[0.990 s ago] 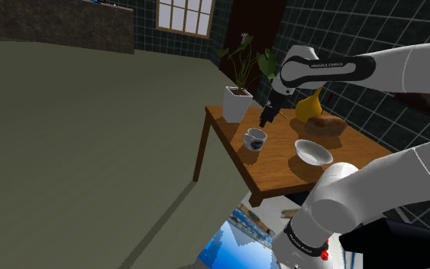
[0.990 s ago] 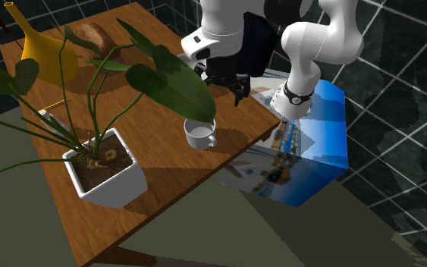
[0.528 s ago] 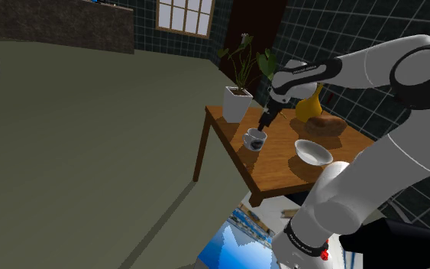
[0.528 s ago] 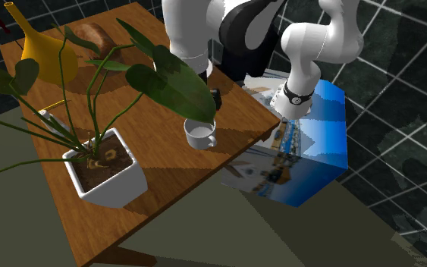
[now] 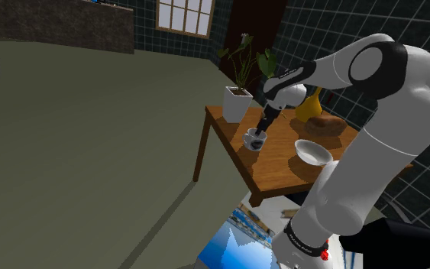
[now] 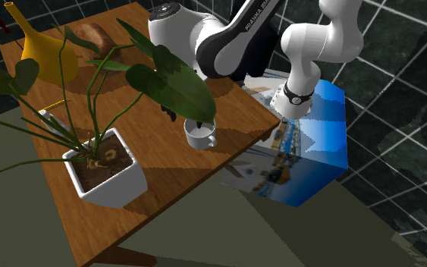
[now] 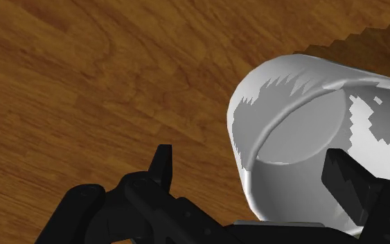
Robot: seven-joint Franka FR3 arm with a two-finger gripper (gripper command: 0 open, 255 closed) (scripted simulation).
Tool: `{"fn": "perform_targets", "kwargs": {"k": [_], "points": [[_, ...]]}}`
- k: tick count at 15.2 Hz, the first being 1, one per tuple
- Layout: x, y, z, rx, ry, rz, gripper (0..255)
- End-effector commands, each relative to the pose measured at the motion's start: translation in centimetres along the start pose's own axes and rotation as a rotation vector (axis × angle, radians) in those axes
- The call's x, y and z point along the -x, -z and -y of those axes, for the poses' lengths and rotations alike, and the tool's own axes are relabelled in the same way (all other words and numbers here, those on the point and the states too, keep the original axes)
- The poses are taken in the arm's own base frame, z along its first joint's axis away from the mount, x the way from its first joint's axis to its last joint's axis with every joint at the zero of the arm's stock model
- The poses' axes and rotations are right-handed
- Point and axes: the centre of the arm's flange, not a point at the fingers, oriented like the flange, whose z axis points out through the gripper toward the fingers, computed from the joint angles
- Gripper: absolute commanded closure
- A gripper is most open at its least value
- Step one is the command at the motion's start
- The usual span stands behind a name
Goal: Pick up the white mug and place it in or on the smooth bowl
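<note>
- Black two-finger gripper (image 7: 249,163): jaws apart, one finger outside the white handled mug (image 6: 199,136), the other over its mouth; grasping nothing.
- Mug: upright near the brown wooden table's (image 5: 276,166) edge, apart from the smooth white bowl (image 5: 313,152).
- Risk: pinching one thin wall may tip the mug.
- Change: a second ago the gripper hung higher.

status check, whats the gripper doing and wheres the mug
Gripper open, straddling rim of white mug. Mug upright on wooden table, not clasped. Potted plant leaves hang close by.
</note>
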Motion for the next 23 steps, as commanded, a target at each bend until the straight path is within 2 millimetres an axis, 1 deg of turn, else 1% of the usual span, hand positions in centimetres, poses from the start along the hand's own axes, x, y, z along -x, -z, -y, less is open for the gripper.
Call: {"fn": "perform_targets", "kwargs": {"k": [1,3,10,11,20,23], "points": [[0.0,-1.1,-0.1,0.0,0.0,-0.001,0],[0.0,-1.9,-0.1,0.0,0.0,-0.001,0],[0.0,-1.9,-0.1,0.0,0.0,-0.001,0],[0.0,-1.9,-0.1,0.0,0.0,-0.001,255],[0.0,-1.9,-0.1,0.0,0.0,-0.001,255],[-0.2,-0.3,0.0,0.0,0.0,-0.001,255]]}}
